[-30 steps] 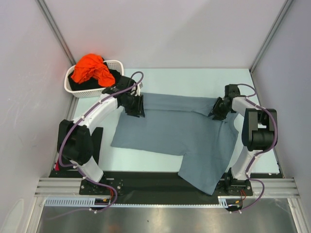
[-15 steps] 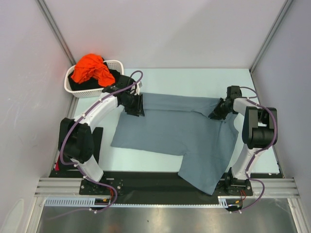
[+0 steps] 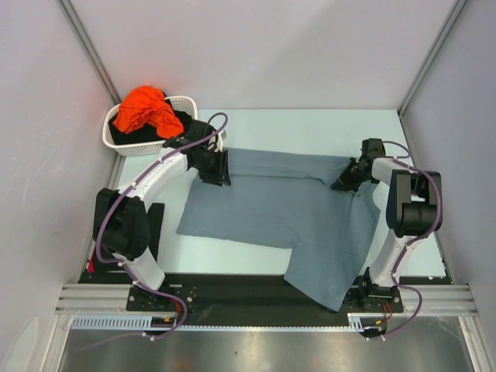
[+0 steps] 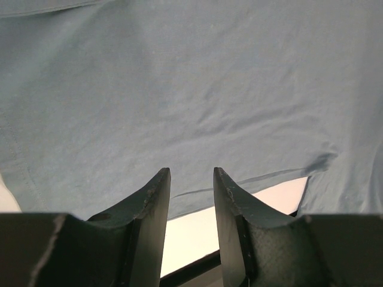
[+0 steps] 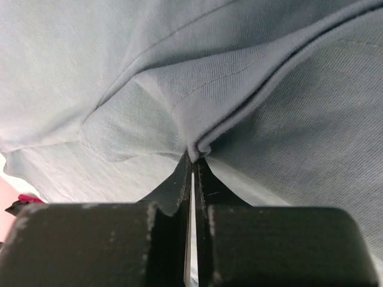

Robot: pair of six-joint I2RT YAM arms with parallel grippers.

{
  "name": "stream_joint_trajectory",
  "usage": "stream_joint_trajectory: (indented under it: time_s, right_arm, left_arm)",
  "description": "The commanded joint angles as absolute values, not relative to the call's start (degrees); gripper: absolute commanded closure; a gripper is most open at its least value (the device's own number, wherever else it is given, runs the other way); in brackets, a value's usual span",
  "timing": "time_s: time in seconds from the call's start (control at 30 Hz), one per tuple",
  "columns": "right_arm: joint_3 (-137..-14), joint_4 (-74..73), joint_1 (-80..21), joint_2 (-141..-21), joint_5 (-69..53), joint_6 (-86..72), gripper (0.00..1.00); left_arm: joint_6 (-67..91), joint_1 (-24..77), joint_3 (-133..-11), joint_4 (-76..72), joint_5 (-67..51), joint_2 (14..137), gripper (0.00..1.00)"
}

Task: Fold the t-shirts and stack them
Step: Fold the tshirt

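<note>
The fingers (image 5: pixel 177 186) of your right gripper (image 5: pixel 192 158) are pressed tight on a pinched ridge of the grey-blue t-shirt (image 3: pixel 271 209), at the shirt's 2 o'clock corner. Your left gripper (image 4: pixel 190 177) sits at the 10 o'clock edge with its fingers partly apart. Cloth and bare table show through the gap, so it grips nothing.

The shirt lies spread across the middle of the table (image 3: pixel 310 124), one end draping over the near edge at 5 o'clock. Expect it to be light, limp and prone to sagging, so take it by hems and corners with both grippers. The orange t-shirt (image 3: pixel 143 108) waits in the basket (image 3: pixel 183 101) at 10 o'clock.
</note>
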State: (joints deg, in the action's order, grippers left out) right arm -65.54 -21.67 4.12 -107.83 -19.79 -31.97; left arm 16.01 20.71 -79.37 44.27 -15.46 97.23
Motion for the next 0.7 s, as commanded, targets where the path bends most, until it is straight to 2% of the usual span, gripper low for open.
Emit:
stream_joint_trajectory:
  time_s: [0.0, 0.4, 0.67]
  right_arm:
    - [-65.75, -23.54, 4.39, -104.78, -21.35, -32.61, 1.00]
    - [-58.63, -29.79, 3.52, -94.31, -24.26, -34.19, 1.00]
    - [-50.55, -28.75, -1.92, -88.07, -21.89, -43.93, 1.00]
  left_arm:
    - [15.91, 20.30, -79.02, 42.63, -16.35, 95.45, 0.60]
    - [17.31, 20.21, -76.82, 40.17, -17.40, 94.83, 0.60]
    - [17.67, 20.13, -75.33, 39.29, -17.49, 93.87, 0.59]
